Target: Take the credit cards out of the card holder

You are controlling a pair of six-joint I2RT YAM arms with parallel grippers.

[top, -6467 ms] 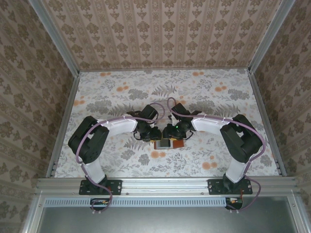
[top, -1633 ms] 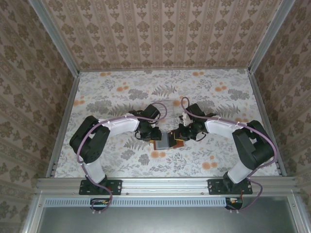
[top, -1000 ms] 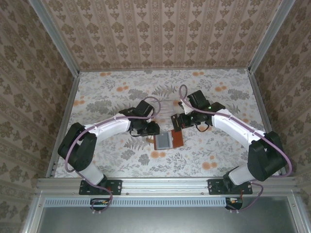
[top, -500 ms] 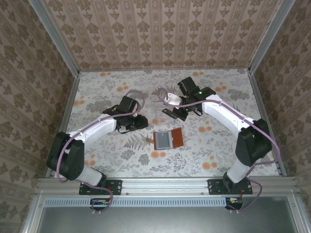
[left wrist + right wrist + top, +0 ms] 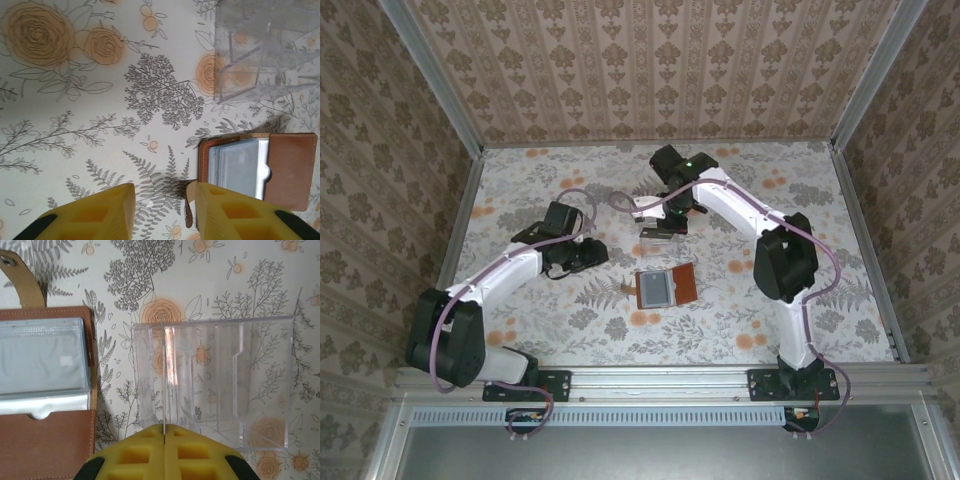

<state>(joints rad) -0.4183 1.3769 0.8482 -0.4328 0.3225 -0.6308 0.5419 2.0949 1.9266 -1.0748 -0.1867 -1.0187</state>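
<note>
Beyond the open card holder (image 5: 666, 287), the right tool (image 5: 164, 431) is clamped on a credit card (image 5: 163, 380) over a clear tray (image 5: 260, 390); left of the holder, the left tool (image 5: 162, 200) stands apart.

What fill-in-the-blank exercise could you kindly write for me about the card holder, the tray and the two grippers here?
1. The card holder lies open; its outer leather is ____.
2. The right gripper is ____ on a thin credit card seen edge-on, above the clear tray.
3. The left gripper stands ____, with nothing between its fingers.
Missing words: brown; shut; open.
</note>
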